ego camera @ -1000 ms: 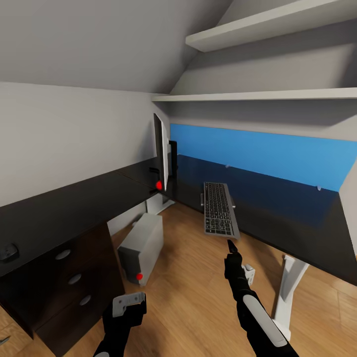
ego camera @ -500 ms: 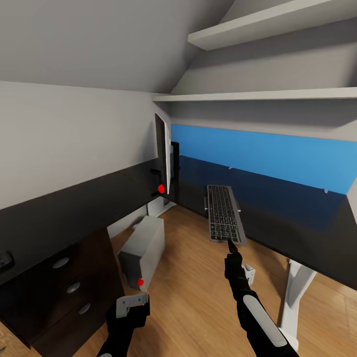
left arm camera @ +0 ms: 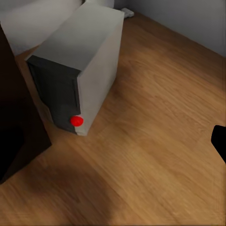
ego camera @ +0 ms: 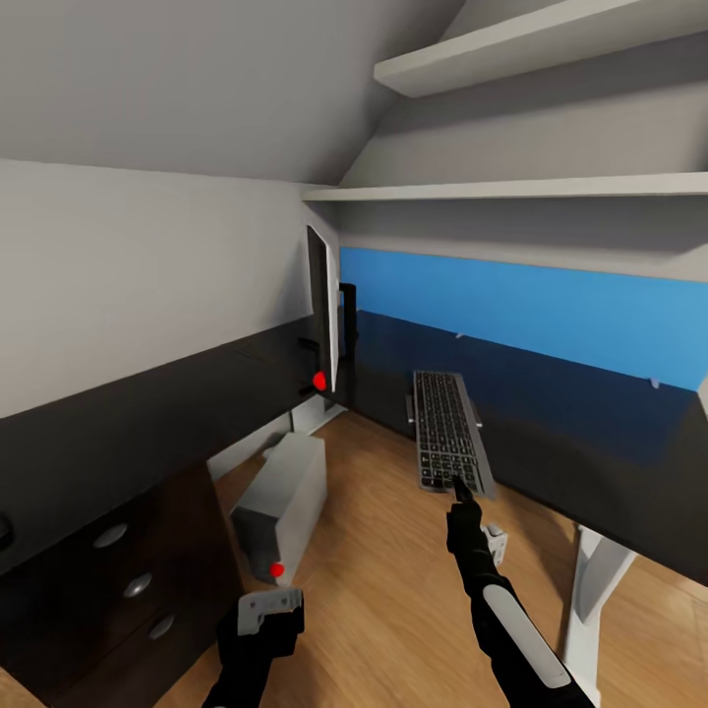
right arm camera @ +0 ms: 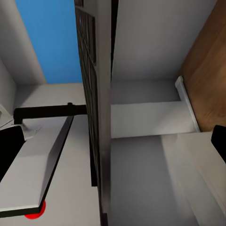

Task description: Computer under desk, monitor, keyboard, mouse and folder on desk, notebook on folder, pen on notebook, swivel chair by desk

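The keyboard (ego camera: 447,425) lies on the glossy black desk (ego camera: 570,442), with its near end past the front edge. To its left stands the monitor (ego camera: 321,300), seen edge-on. My right gripper (ego camera: 460,486) is open at the keyboard's near end. In the right wrist view the keyboard (right arm camera: 94,94) runs edge-on between the fingers (right arm camera: 9,150), which sit far apart, and the monitor's back (right arm camera: 37,160) shows beyond. The grey computer (ego camera: 283,497) stands on the floor under the desk. My left gripper (ego camera: 267,605) hangs open, low over the floor, with the computer (left arm camera: 84,56) ahead of it.
Black drawers with round silver knobs (ego camera: 123,590) fill the lower left. A white desk leg (ego camera: 595,580) stands to the right of my right arm. Two white shelves (ego camera: 511,187) hang above a blue wall panel (ego camera: 551,305). Wooden floor (ego camera: 393,590) lies open between the arms.
The view has shifted slightly as the camera moved closer to the desk. The keyboard's near end has slid in under my right fingertips. My right arm keeps its pose, while the left has shifted a little to the right.
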